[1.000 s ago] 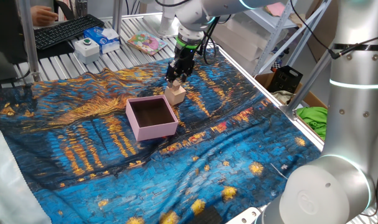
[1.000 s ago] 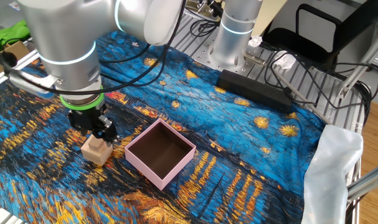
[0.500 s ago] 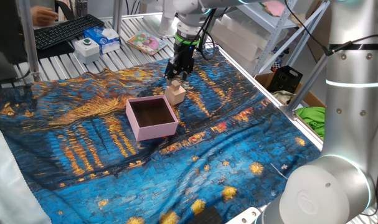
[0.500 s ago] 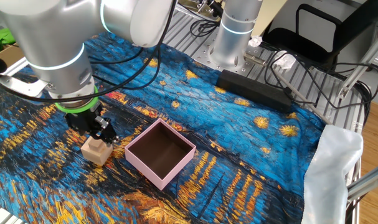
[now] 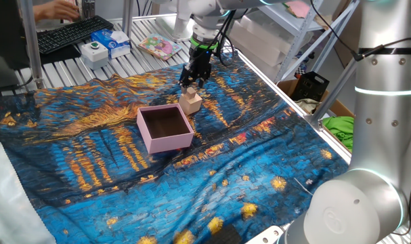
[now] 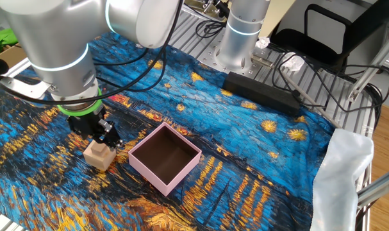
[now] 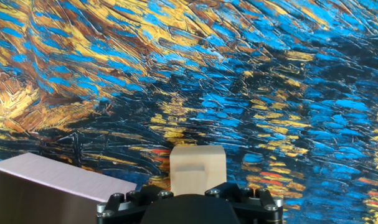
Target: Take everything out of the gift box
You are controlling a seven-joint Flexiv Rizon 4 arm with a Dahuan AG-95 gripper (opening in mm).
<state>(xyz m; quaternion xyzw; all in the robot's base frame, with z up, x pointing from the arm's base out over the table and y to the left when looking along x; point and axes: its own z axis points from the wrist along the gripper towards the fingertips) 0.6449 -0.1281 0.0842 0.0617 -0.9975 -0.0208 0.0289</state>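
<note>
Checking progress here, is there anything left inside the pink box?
No, the pink box shows only its bare dark brown bottom, and the wooden block sits outside it on the cloth.

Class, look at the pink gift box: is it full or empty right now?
Empty. The gift box shows only its bare brown floor in both fixed views; a wooden block sits on the cloth beside it.

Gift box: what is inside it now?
The gift box shows only its bare brown floor; one fixed view hides a strip behind the near wall. The block sits outside, under the open gripper.
</note>
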